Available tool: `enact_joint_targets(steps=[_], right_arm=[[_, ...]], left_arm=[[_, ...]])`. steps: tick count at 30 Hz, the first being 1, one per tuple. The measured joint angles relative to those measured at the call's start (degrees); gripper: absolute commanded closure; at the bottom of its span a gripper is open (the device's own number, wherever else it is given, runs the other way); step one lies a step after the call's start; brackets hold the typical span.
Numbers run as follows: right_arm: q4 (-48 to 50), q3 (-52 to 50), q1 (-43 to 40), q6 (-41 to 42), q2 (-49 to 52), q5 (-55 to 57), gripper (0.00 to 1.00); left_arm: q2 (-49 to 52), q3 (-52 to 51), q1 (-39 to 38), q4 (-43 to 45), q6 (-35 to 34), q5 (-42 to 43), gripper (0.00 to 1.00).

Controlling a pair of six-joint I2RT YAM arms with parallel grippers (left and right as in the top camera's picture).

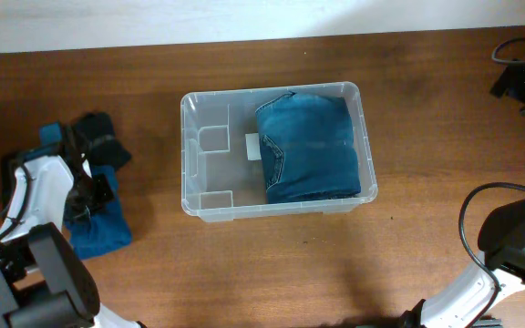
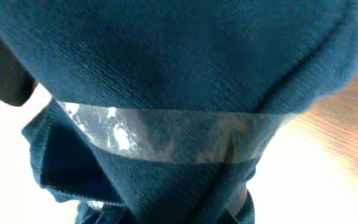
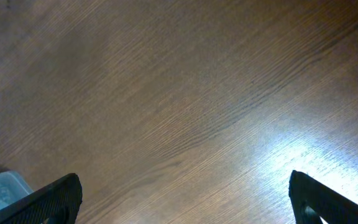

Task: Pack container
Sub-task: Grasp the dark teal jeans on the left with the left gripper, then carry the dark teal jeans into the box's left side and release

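On my overhead feed the left gripper (image 1: 91, 193) sits low over a blue cloth (image 1: 98, 232), with the cloth spilling out below and beside the jaws. A dark cloth (image 1: 98, 137) lies just beyond them on the table (image 1: 244, 273). The left wrist feed is filled across the middle with blue fabric pressed close to the lens, and a band of clear tape (image 2: 166, 134) runs across it. None of the fingers show in that view, so I can't make out whether those jaws are clamped on the cloth or parted around it.

The right gripper (image 3: 185, 199) hangs over bare wood with its jaws spread wide. One dark finger shows in each lower corner of its wrist view, and nothing is between them. (A pale, see-through corner pokes in just outside one finger at the frame's lower left; I can't say for certain what it is.)

The container (image 1: 210, 205) stands upright mid-table, well apart from both pairs of jaws and roughly between them. Folded jeans (image 1: 308, 146) fill the half nearer the right jaws. The half nearer the left jaws shows bare base with a white label (image 1: 252, 146) beside the jeans.
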Motion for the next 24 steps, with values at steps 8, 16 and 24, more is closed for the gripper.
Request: enact_joint_targets(steps=[8,16,24], right_arm=[[0.04,0.00,0.00,0.00,0.00,-0.04,0.02],[0.04,0.00,0.00,-0.04,0.00,-0.02,0.02],[0.04,0.00,0.00,0.02,0.00,-0.02,0.01]], left_arm=[[2.10,31.36,-5.88,-16.79,0.00,4.11,0.99],[1.92,47.95,-19.12,-22.45,-3.69,4.96,0.99],[2.19,48.04,-32.37,-19.61,-12.92,5.22,0.99]])
